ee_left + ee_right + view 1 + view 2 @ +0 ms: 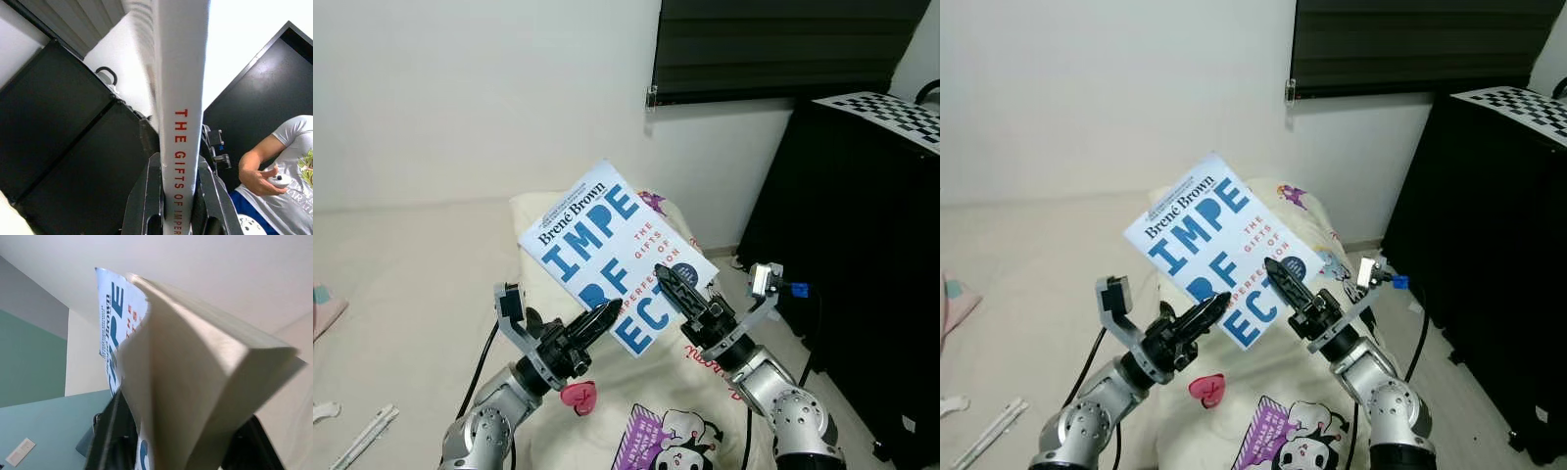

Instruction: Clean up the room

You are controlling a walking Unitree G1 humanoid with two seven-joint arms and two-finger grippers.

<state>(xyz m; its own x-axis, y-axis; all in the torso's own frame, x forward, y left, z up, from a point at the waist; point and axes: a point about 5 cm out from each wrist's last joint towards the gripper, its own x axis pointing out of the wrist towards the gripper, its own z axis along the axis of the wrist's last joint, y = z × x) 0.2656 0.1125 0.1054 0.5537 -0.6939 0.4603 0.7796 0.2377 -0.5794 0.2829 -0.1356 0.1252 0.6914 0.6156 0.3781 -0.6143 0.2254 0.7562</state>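
The paperback book is held tilted above the bed. Left claw pinches its spine; right claw grips the pages. Opposing pulls could tear it or drop it.

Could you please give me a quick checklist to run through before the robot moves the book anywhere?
1. Left gripper on the book: ok, its fingers clamp the spine.
2. Right gripper on the book: ok, its fingers bracket the page edge in the right wrist view.
3. Book lifted off the cushion: ok, held in the air, tilted.
4. Pages kept shut: not ok, the page block bows and fans in the right wrist view.
5. Black cabinet at the right: ok, apart from the book.
6. Person nearby: cannot tell how close.
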